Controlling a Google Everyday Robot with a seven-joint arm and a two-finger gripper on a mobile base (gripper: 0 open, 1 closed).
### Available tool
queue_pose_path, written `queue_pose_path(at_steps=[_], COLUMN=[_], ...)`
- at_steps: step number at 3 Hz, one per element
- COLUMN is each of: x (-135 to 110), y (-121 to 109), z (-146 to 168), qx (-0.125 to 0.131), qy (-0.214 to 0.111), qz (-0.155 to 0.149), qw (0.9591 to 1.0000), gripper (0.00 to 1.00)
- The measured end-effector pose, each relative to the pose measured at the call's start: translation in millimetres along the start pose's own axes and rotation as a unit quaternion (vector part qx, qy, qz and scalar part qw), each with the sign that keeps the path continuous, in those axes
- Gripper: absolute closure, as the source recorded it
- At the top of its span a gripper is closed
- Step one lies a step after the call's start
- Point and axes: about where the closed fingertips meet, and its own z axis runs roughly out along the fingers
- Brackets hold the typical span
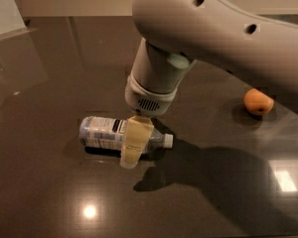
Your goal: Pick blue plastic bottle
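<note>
My gripper (135, 142) is low over the dark table (64, 197), across the blue plastic bottle (102, 132), which lies on its side under it, with the white cap just to its right. I cannot tell how wide it is open, or if it holds anything. Farther back, to its right, sits an orange fruit (259, 101).

One blue plastic bottle (100, 132), one orange (259, 101), one gripper (135, 142) over it.

An orange fruit (258, 101) sits alone at the right of a dark, glossy tabletop (49, 182) (two bright reflections (89, 211) mark its near side), well apart from the gripper (135, 147), which hangs low near the table's centre. A pale board (5, 9) stands at the far left corner.
</note>
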Motion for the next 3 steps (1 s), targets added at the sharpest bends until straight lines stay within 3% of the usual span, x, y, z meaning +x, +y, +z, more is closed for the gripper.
queue_pose_path(at_steps=[1, 3], x=[-4.9, -6.9], y=[7.5, 7.6], z=[13.6, 18.5], qx=[-0.001, 0.002], qy=[0.006, 0.016], qz=[-0.001, 0.000], qw=[1.0000, 0.9999], gripper=[0.18, 0.65])
